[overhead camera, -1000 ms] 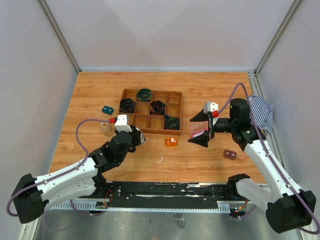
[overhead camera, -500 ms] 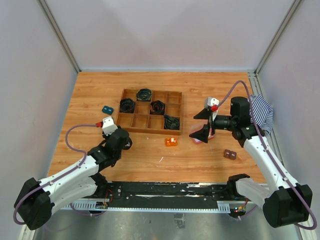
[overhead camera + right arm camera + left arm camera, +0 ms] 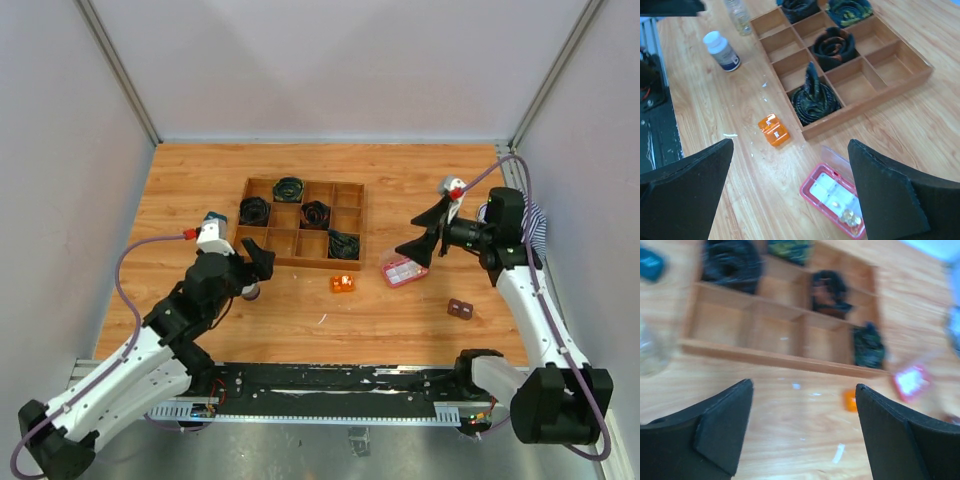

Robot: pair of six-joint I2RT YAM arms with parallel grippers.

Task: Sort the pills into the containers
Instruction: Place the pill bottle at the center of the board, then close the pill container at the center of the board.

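Resting on your table (image 3: 180,190): a wooden tray (image 3: 300,262), three containers, an orange block (image 3: 342,283), a small blue piece (image 3: 215,219) and a small brown piece (image 3: 460,309).
Left gripper (image 3: 804,385): your fingers are spread wide with nothing between them, over the bare wood in front of the tray's near wall.
Right gripper (image 3: 790,145): also spread wide and empty. It is held off the table and apart from the pink box, with its camera looking down on the box and tray.
Pink box (image 3: 837,197): it lies flat on the wood off the tray's near right corner, between the orange block and the brown piece. Its clear lid is swung open, and you can see a few yellowish pills (image 3: 850,217) gathered in one corner cell.
White bottle (image 3: 722,50): it stands upright with its white cap on, in front of the tray's near left corner. From above it sits just beside your left fingers, and you cannot tell whether they touch.
Clear vial (image 3: 738,15): upright, near the bottle but apart from it, beside the tray's left end. It is only a blur at the edge of your left wrist view.
Black coils (image 3: 815,97): four, each in its own tray compartment.
Orange block, position: just in front of the tray's near wall, toward its right end.
Striped cloth (image 3: 525,225): bunched at the table's right edge, behind your right arm.
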